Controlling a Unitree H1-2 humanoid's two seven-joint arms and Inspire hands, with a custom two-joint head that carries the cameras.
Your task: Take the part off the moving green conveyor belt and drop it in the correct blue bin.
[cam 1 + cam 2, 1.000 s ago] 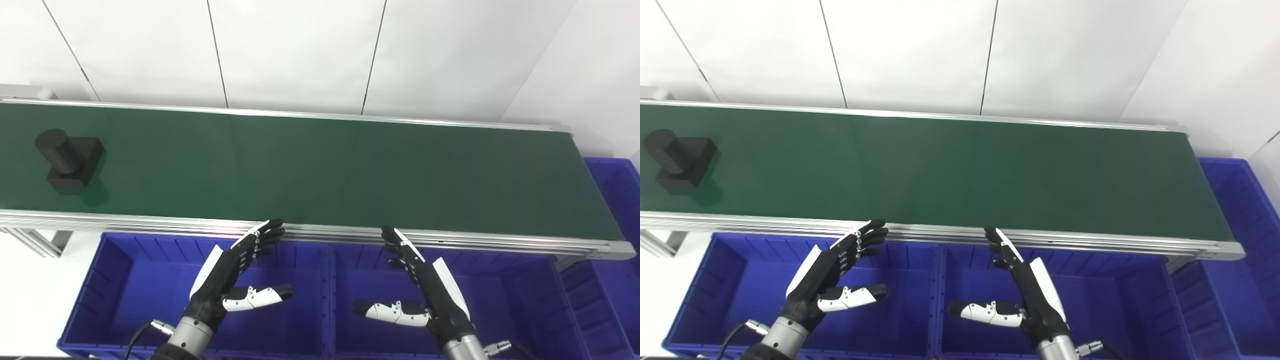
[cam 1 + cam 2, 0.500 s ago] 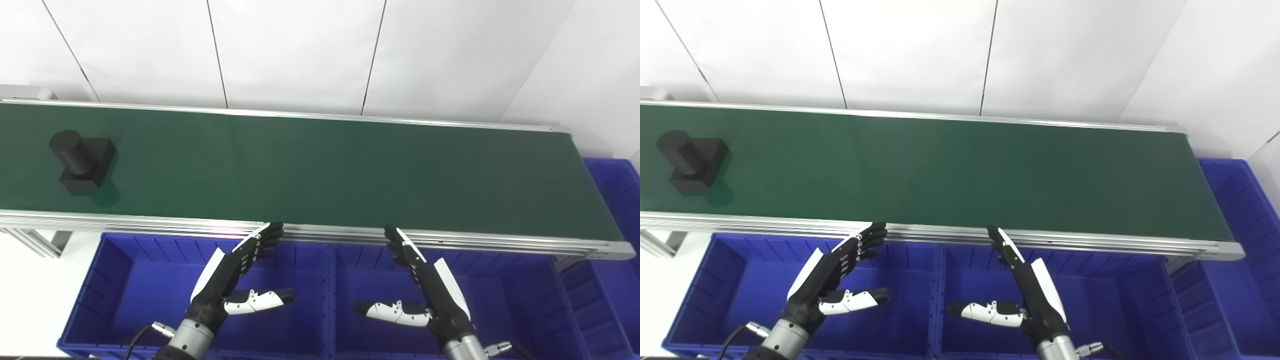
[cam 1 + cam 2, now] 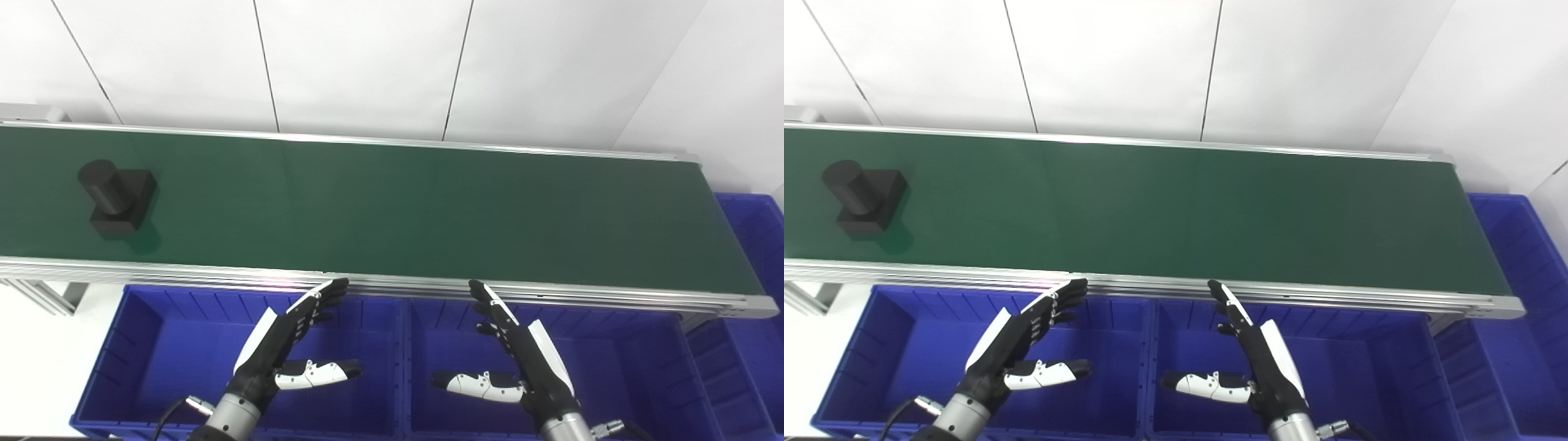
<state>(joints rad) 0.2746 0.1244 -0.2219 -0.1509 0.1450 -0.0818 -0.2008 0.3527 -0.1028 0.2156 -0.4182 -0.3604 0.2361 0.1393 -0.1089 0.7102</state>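
A black part, a short cylinder standing on a square block, rides on the green conveyor belt at its far left. Both hands hover low over the blue bins in front of the belt, far from the part. My left hand is open, fingers stretched toward the belt's near rail and thumb out to the right, above the left blue bin. My right hand is open too, thumb out to the left, above the middle blue bin. Neither hand holds anything.
A third blue bin stands past the belt's right end. The belt has aluminium rails along both sides and a frame leg at the lower left. White wall panels rise behind the belt.
The black part has travelled to the right along the belt. Both hands have sunk slightly toward the bins and stayed open.
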